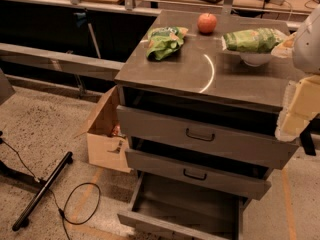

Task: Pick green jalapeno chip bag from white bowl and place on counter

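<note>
The green jalapeno chip bag (250,40) is long, flat and pale green, and lies across the top of the white bowl (256,59), overhanging it on both sides. The bowl stands at the back right of the grey-brown counter (170,71), which bears a pale curved arc mark. My gripper (296,111) is pale yellow and hangs at the right edge of the view, off the counter's front right corner, below and in front of the bowl. It touches nothing. The white arm (309,39) rises above it.
A bunched brighter-green bag (164,41) lies at the counter's back left, and a red apple (207,22) sits behind the middle. The cabinet's drawers stand partly open, the bottom one (185,209) pulled far out. A cardboard box (105,136) and cables (75,204) are on the floor at left.
</note>
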You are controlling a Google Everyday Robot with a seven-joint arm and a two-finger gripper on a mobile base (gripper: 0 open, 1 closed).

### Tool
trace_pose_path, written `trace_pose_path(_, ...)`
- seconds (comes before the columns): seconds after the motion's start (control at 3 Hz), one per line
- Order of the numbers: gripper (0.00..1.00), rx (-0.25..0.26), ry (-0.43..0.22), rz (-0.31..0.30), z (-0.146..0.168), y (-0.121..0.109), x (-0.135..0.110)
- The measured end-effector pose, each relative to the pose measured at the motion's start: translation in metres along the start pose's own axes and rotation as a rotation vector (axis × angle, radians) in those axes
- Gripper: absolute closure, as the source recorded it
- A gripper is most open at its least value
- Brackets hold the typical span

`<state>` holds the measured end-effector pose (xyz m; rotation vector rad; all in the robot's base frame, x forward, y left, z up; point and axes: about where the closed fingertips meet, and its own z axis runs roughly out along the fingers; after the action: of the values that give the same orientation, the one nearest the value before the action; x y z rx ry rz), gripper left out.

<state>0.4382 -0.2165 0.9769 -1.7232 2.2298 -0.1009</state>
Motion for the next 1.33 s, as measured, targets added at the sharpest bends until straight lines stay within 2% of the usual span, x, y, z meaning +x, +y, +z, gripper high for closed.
trace_pose_path(0.33, 0.00, 0.000, 0.000, 0.000, 0.000, 0.000, 0.000)
trace_pose_path(0.67, 0.00, 0.052, -0.032, 0.063, 0.001, -0.008, 0.011)
trace_pose_path(1.0, 0.00, 0.156, -0.092, 0.118, 0.003, -0.036, 0.037)
trace_pose_path(1.33, 0.00, 0.286, -0.114, 0.144, 0.006, -0.083, 0.064)
